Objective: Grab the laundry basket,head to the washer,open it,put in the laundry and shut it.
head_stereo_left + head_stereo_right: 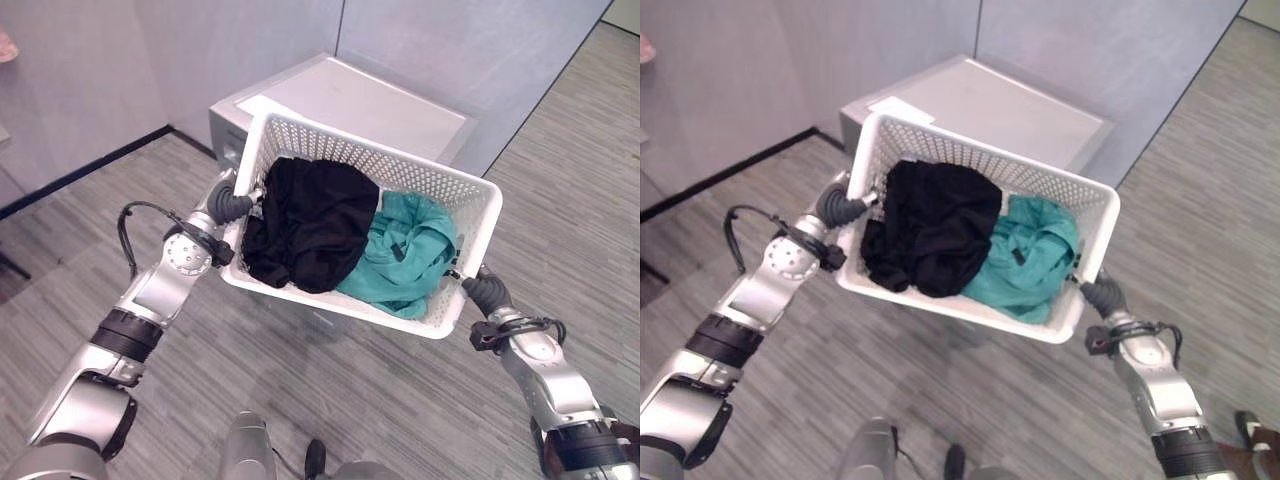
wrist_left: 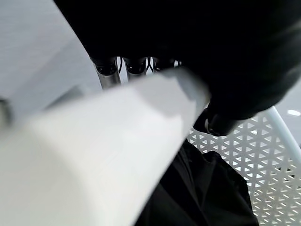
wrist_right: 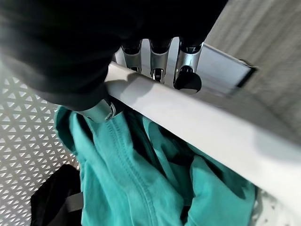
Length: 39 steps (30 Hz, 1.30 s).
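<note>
The left robot hand (image 1: 232, 205) is clamped on the rim at one short end of the laundry basket (image 1: 452, 185); its own wrist view shows the fingers (image 2: 109, 74) on the outer side of the white rim and the thumb hooked over on the inner side. The right robot hand (image 1: 484, 291) grips the opposite end the same way, fingers (image 3: 157, 57) curled over the rim from outside and the thumb pressed against the inner face. Between the two the basket hangs clear of the floor, tilted, with its far side higher. Beyond it, close behind, stands the washer (image 1: 366, 103), a grey box against the wall with its top flat.

The main risk, as I judge it, lies in the next step: the door cannot be opened while both robot hands are occupied, so the basket must be put down first. Freeing one hand early would let the basket swing and tip. The tilt could also let clothes slide towards the near, lower side.

The basket is white plastic, rectangular, its walls pierced with a fine triangular lattice under a smooth solid rim. Inside lie a black garment (image 1: 312, 222), bunched up on the left robot hand's side, and a teal garment (image 1: 404, 255) crumpled on the right robot hand's side, the two touching.
</note>
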Motion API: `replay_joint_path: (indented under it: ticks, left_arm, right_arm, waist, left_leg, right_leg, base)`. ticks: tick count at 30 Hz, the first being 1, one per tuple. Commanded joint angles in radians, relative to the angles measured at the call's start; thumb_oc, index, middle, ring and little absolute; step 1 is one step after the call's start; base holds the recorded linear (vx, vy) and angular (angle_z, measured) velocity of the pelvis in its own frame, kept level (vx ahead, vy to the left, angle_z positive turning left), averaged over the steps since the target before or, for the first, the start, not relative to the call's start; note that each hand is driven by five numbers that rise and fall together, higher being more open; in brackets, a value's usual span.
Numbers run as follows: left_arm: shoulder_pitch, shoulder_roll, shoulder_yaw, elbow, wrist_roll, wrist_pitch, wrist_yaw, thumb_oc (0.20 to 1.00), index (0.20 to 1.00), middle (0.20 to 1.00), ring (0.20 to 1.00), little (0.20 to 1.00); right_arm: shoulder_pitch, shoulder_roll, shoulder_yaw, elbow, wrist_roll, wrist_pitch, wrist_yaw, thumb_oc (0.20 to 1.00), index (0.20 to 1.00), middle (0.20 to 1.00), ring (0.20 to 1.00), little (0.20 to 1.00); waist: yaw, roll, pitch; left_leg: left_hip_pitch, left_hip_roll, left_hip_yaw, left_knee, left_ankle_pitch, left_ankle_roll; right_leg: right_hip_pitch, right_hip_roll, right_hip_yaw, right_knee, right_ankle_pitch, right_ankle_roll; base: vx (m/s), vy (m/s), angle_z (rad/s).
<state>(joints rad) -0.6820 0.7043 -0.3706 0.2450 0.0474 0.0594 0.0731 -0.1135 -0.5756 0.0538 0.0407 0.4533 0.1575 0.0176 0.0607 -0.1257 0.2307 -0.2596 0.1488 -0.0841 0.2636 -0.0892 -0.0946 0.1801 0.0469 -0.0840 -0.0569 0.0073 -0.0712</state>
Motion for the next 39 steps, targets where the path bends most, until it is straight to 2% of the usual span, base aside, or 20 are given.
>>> replay_joint_path:
  ticks: [1,4,11,15,18,19,20,21,22,23,24,25,28,29,30,32,35,37,38,39]
  left_arm:
    - [-0.128,-0.051,0.002,-0.020,0.004,-0.098,0.024,0.200,0.200,0.200,0.200,0.200]
    - [-0.134,-0.046,-0.016,-0.041,0.023,-0.102,0.010,0.200,0.200,0.200,0.200,0.200]
    - [-0.198,-0.016,-0.065,-0.023,0.040,-0.102,0.015,0.200,0.200,0.200,0.200,0.200]
    - [-0.266,-0.006,-0.107,0.014,0.030,-0.098,0.018,0.200,0.200,0.200,0.200,0.200]
    - [-0.422,-0.024,-0.221,0.119,0.015,-0.079,0.022,0.200,0.200,0.200,0.200,0.200]
    - [-0.499,-0.032,-0.272,0.173,0.016,-0.070,0.018,0.200,0.200,0.200,0.200,0.200]
    - [-0.519,-0.036,-0.292,0.197,0.018,-0.064,0.016,0.200,0.200,0.200,0.200,0.200]
    - [-0.565,-0.042,-0.325,0.234,0.012,-0.061,0.017,0.200,0.200,0.200,0.200,0.200]
    - [-0.600,-0.044,-0.361,0.269,0.000,-0.055,0.013,0.200,0.200,0.200,0.200,0.200]
    - [-0.602,-0.044,-0.362,0.270,-0.001,-0.056,0.013,0.200,0.200,0.200,0.200,0.200]
    - [-0.630,-0.047,-0.397,0.316,-0.035,-0.053,0.005,0.200,0.200,0.200,0.200,0.200]
    - [-0.649,-0.060,-0.420,0.340,-0.053,-0.046,-0.009,0.200,0.200,0.200,0.200,0.200]
    - [-0.715,-0.073,-0.482,0.402,-0.061,-0.048,-0.024,0.200,0.200,0.200,0.200,0.200]
    - [-0.732,-0.071,-0.521,0.446,-0.086,-0.059,-0.037,0.200,0.200,0.200,0.200,0.200]
    - [-0.734,-0.071,-0.521,0.448,-0.087,-0.061,-0.037,0.200,0.200,0.200,0.200,0.200]
    - [-0.729,-0.058,-0.530,0.469,-0.115,-0.066,-0.053,0.200,0.200,0.200,0.200,0.200]
    - [-0.721,-0.021,-0.537,0.469,-0.123,-0.072,-0.064,0.200,0.200,0.200,0.200,0.200]
    - [-0.712,-0.016,-0.541,0.472,-0.117,-0.081,-0.067,0.200,0.200,0.200,0.200,0.200]
    - [-0.721,0.018,-0.551,0.469,-0.110,-0.078,-0.062,0.200,0.200,0.200,0.200,0.200]
    - [-0.730,0.025,-0.562,0.477,-0.102,-0.075,-0.062,0.200,0.200,0.200,0.200,0.200]
  right_arm:
    - [-0.057,-0.053,-0.014,-0.063,0.006,-0.125,0.049,0.200,0.200,0.200,0.200,0.200]
    - [-0.070,-0.019,0.006,-0.069,0.008,-0.123,0.051,0.200,0.200,0.200,0.200,0.200]
    - [-0.094,-0.010,0.018,-0.082,0.001,-0.112,0.057,0.200,0.200,0.200,0.200,0.200]
    - [-0.134,-0.047,0.005,-0.050,0.010,-0.115,0.039,0.200,0.200,0.200,0.200,0.200]
    - [-0.204,-0.154,-0.005,0.041,0.031,-0.103,0.014,0.200,0.200,0.200,0.200,0.200]
    - [-0.242,-0.210,-0.006,0.083,0.033,-0.097,0.007,0.200,0.200,0.200,0.200,0.200]
    - [-0.250,-0.222,0.002,0.093,0.035,-0.097,0.004,0.200,0.200,0.200,0.200,0.200]
    - [-0.280,-0.233,0.019,0.112,0.038,-0.099,-0.001,0.200,0.200,0.200,0.200,0.200]
    - [-0.315,-0.243,0.045,0.140,0.041,-0.100,-0.004,0.200,0.200,0.200,0.200,0.200]
    - [-0.317,-0.243,0.046,0.141,0.041,-0.101,-0.004,0.200,0.200,0.200,0.200,0.200]
    - [-0.349,-0.253,0.078,0.181,0.039,-0.091,-0.007,0.200,0.200,0.200,0.200,0.200]
    - [-0.358,-0.261,0.089,0.193,0.045,-0.085,-0.007,0.200,0.200,0.200,0.200,0.200]
    - [-0.385,-0.283,0.108,0.206,0.047,-0.082,-0.001,0.200,0.200,0.200,0.200,0.200]
    - [-0.411,-0.285,0.137,0.229,0.050,-0.086,0.004,0.200,0.200,0.200,0.200,0.200]
    - [-0.414,-0.285,0.139,0.231,0.050,-0.087,0.004,0.200,0.200,0.200,0.200,0.200]
    - [-0.442,-0.275,0.167,0.250,0.061,-0.093,0.008,0.200,0.200,0.200,0.200,0.200]
    - [-0.449,-0.240,0.189,0.244,0.054,-0.085,0.028,0.200,0.200,0.200,0.200,0.200]
    - [-0.436,-0.225,0.187,0.230,0.050,-0.091,0.036,0.200,0.200,0.200,0.200,0.200]
    - [-0.426,-0.206,0.192,0.213,0.035,-0.083,0.046,0.200,0.200,0.200,0.200,0.200]
    - [-0.434,-0.195,0.204,0.215,0.031,-0.081,0.050,0.200,0.200,0.200,0.200,0.200]
  waist:
    - [0.024,0.039,-0.101]
    - [0.029,0.060,-0.131]
    - [0.039,0.064,-0.156]
    - [0.032,0.062,-0.162]
    - [0.010,0.060,-0.163]
    - [0.000,0.055,-0.151]
    - [0.001,0.052,-0.146]
    - [0.009,0.043,-0.124]
    - [0.008,0.036,-0.106]
    - [0.006,0.037,-0.106]
    - [0.003,0.027,-0.088]
    - [-0.008,0.035,-0.085]
    - [0.002,0.045,-0.096]
    - [0.021,0.051,-0.096]
    - [0.019,0.050,-0.095]
    - [0.033,0.062,-0.098]
    - [0.043,0.089,-0.136]
    - [0.051,0.083,-0.150]
    - [0.064,0.080,-0.168]
    - [0.065,0.080,-0.166]
  left_leg:
    - [0.172,0.031,-0.030,-0.154,0.153,0.028]
    - [0.211,0.028,-0.003,-0.201,0.153,0.015]
    - [0.274,0.002,0.006,-0.237,0.118,0.024]
    - [0.285,0.011,0.012,-0.242,0.118,0.024]
    - [0.277,0.043,0.016,-0.226,0.149,0.007]
    - [0.249,0.073,0.019,-0.151,0.184,0.001]
    - [0.237,0.080,0.017,-0.105,0.207,0.005]
    - [0.188,0.071,-0.006,-0.010,0.270,0.018]
    - [0.129,0.045,-0.041,0.117,0.255,0.042]
    - [0.122,0.045,-0.044,0.126,0.251,0.042]
    - [0.046,0.029,-0.024,0.261,0.253,0.073]
    - [0.011,0.035,0.006,0.263,0.245,0.075]
    - [-0.048,-0.002,0.036,0.115,0.205,0.058]
    - [-0.047,-0.043,0.005,-0.052,0.220,0.042]
    - [-0.043,-0.045,0.005,-0.064,0.230,0.043]
    - [-0.052,-0.076,-0.051,-0.177,0.239,0.031]
    - [-0.015,-0.084,-0.059,-0.206,0.253,0.032]
    - [-0.014,-0.095,-0.027,-0.168,0.242,0.035]
    - [0.035,-0.115,-0.003,-0.148,0.209,0.064]
    - [0.063,-0.125,0.005,-0.142,0.190,0.086]
  right_leg:
    - [-0.086,-0.120,-0.090,0.048,-0.044,0.143]
    - [-0.072,-0.137,-0.098,0.036,-0.042,0.148]
    - [-0.074,-0.159,-0.062,0.034,-0.038,0.163]
    - [-0.077,-0.154,-0.049,0.041,-0.046,0.163]
    - [-0.079,-0.121,-0.039,0.057,-0.068,0.146]
    - [-0.071,-0.093,-0.042,0.066,-0.083,0.121]
    - [-0.059,-0.083,-0.039,0.067,-0.091,0.113]
    - [-0.055,-0.074,-0.031,0.073,-0.084,0.099]
    - [-0.049,-0.065,-0.021,0.084,-0.086,0.087]
    - [-0.050,-0.064,-0.023,0.084,-0.087,0.088]
    - [-0.035,-0.057,-0.026,0.085,-0.095,0.075]
    - [-0.029,-0.049,-0.041,0.083,-0.099,0.072]
    - [-0.008,-0.047,-0.041,0.061,-0.115,0.086]
    - [0.009,-0.056,-0.037,0.068,-0.143,0.095]
    - [0.007,-0.057,-0.038,0.070,-0.142,0.096]
    - [0.027,-0.061,-0.037,0.083,-0.172,0.109]
    - [0.055,-0.074,-0.019,0.113,-0.199,0.133]
    - [0.066,-0.101,-0.025,0.142,-0.202,0.144]
    - [0.032,-0.131,-0.008,0.276,-0.165,0.169]
    - [-0.002,-0.140,0.006,0.386,-0.124,0.185]
  base:
    - [0.17,0.093,-0.56]
    - [0.17,0.148,-0.85]
    - [0.10,0.084,-0.44]
    - [0.07,-0.039,-0.14]
    - [0.10,-0.161,0.47]
    - [0.14,-0.268,0.95]
    - [0.08,-0.305,0.72]
    - [0.06,-0.239,0.17]
    - [0.00,-0.167,-0.04]
    - [0.07,-0.191,-0.01]
    - [0.07,-0.137,0.10]
    - [0.12,-0.129,0.16]
    - [0.25,0.070,0.32]
    - [0.27,0.111,0.20]
    - [0.29,0.123,0.04]
    - [0.29,0.111,-0.20]
    - [0.38,0.208,-0.41]
    - [0.38,0.209,-0.73]
    - [0.40,0.235,-0.57]
    - [0.46,0.299,-0.54]
